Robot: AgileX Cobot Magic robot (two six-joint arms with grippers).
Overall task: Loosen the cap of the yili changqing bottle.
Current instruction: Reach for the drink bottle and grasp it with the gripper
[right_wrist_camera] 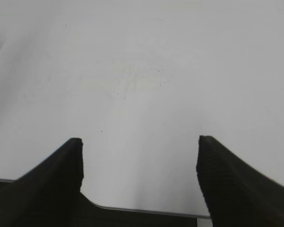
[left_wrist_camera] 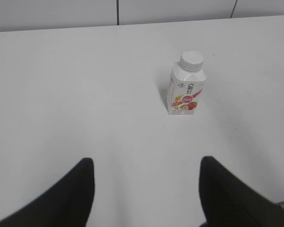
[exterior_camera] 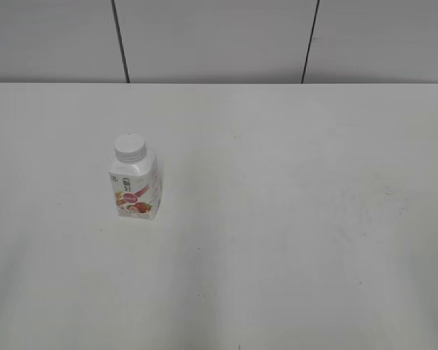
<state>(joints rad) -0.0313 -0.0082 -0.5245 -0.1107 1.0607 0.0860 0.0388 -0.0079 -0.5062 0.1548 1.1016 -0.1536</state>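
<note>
The yili changqing bottle (exterior_camera: pixel 136 186) stands upright on the white table, left of centre in the exterior view, with pink-red fruit graphics on its front. Its white ribbed cap (exterior_camera: pixel 130 147) sits on the neck. The bottle (left_wrist_camera: pixel 185 90) and cap (left_wrist_camera: pixel 191 60) also show in the left wrist view, far ahead and to the right of my left gripper (left_wrist_camera: pixel 146 163), which is open and empty. My right gripper (right_wrist_camera: pixel 139 142) is open and empty over the table's near edge; the bottle is out of its view. Neither gripper shows in the exterior view.
The white table (exterior_camera: pixel 292 219) spreads wide around the bottle. A grey panelled wall (exterior_camera: pixel 219 36) with dark seams stands behind its far edge. The table's near edge (right_wrist_camera: pixel 142 210) shows under my right gripper.
</note>
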